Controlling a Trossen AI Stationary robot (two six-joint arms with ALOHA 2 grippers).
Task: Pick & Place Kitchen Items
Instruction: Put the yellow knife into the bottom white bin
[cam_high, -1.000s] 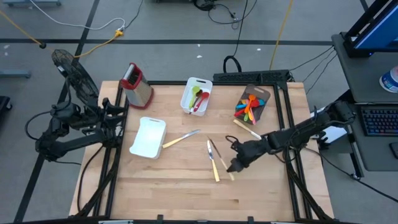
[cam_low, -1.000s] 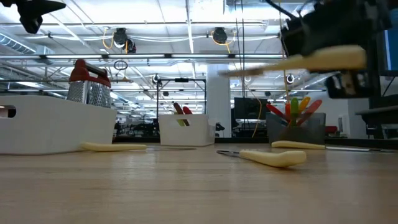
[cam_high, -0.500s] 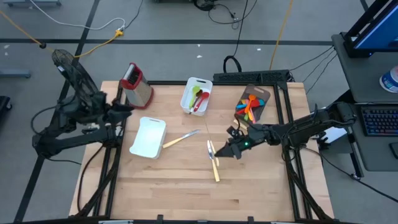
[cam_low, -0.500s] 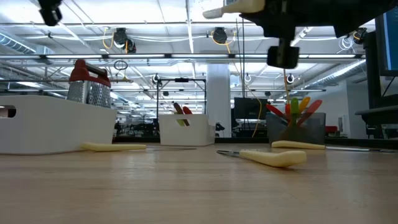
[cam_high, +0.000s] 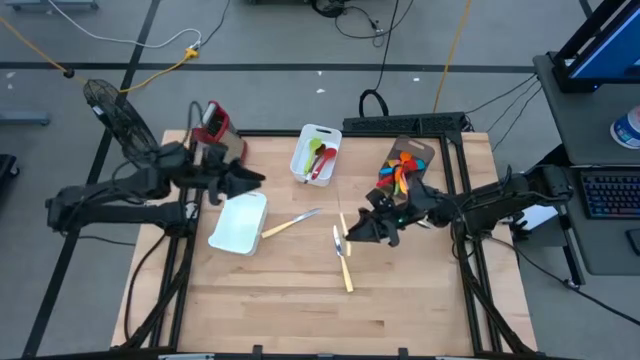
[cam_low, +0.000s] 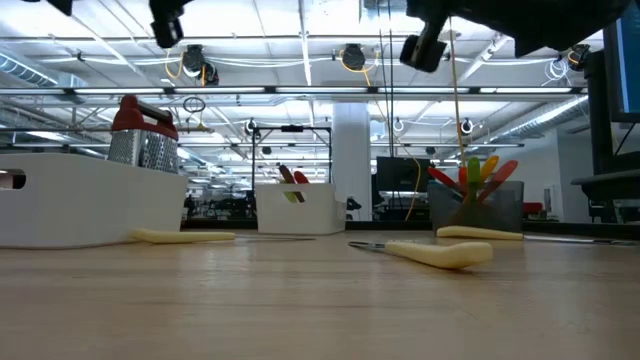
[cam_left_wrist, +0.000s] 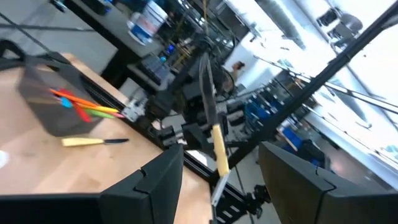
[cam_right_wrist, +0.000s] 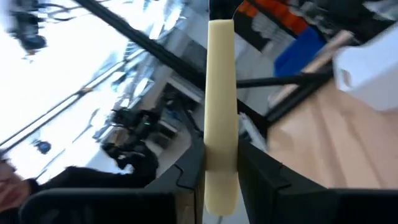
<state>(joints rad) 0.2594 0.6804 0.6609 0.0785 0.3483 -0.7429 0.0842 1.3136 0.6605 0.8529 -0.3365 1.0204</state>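
My right gripper (cam_high: 362, 228) hangs over the middle of the table, shut on a cream-handled metal utensil (cam_left_wrist: 217, 146) that is slanted. My left gripper (cam_high: 248, 180) reaches in from the left, open and holding nothing, above the far end of a white tray (cam_high: 236, 225). Cream-handled utensils lie flat on the wood beside that tray (cam_high: 290, 222) and near the middle (cam_high: 344, 265). Green and red utensils lie in the far white tray (cam_high: 316, 152). Colourful spoons stick out of a dark holder (cam_high: 403, 168). My right gripper pinches the utensil's cream handle (cam_right_wrist: 221, 146) between its two fingers (cam_right_wrist: 255, 171). The fingers come roughly level from the table's right and lie across the handle. The utensil is lifted clear of the table, slanted, its metal end (cam_left_wrist: 205, 81) up.
A metal box grater with a red top (cam_high: 218, 135) stands at the far left corner, close behind my left arm. A further cream-handled utensil (cam_low: 480, 233) lies by the dark holder. The near half of the wooden table (cam_high: 300, 310) is bare.
My right gripper has risen and gone toward the far edge with the cream-handled utensil, lifting it higher and turning it from level to slanted. My left arm has swung out from the table's left edge toward the middle, over the white tray, its gripper rolling.
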